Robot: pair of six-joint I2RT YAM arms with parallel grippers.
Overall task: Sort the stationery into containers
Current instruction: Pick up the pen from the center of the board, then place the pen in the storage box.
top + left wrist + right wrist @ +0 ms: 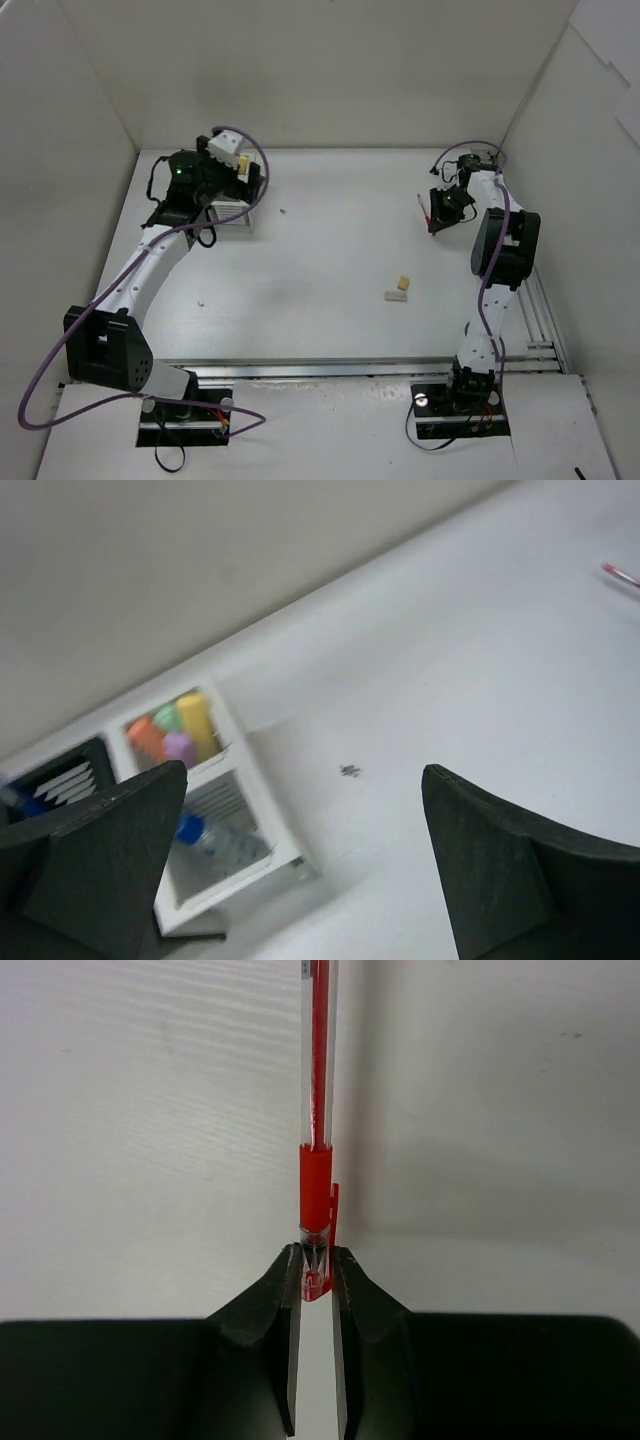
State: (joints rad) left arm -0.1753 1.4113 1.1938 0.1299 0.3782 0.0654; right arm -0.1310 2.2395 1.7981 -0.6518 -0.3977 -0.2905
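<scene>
Right wrist view, item one: red pen [318,1110], a thin clear barrel with red cap and clip, clamped at its capped end by the right gripper [315,1260]. The jaws are pressed together on the cap and the barrel runs straight out beyond the fingertips. This end grip, rather than one at mid-barrel, is judged to leave the free length ready to enter a compartment first. Location: well apart from the white organizer [238,228], at the opposite side of the table [330,260]; whether the pen rests on the surface or hangs just above it cannot be told. Item two: two beige erasers [400,290], loose on the table and just beside each other, between the white organizer and the held pen and nearer the pen; not yet sorted. Item three, contents of the white organizer [265,805]: four highlighters [180,730] standing caps-up in its far compartment, packed close because the cell is narrow, and a blue-capped clear bottle lying on its side in the near compartment. Joined to it is the black organizer [65,775], with a blue item at its edge too cropped to identify. Left gripper [305,770]: above and just beside the white organizer, fingers spread wide, holding nothing; judged to be on its way to meet the right arm and its pen.
</scene>
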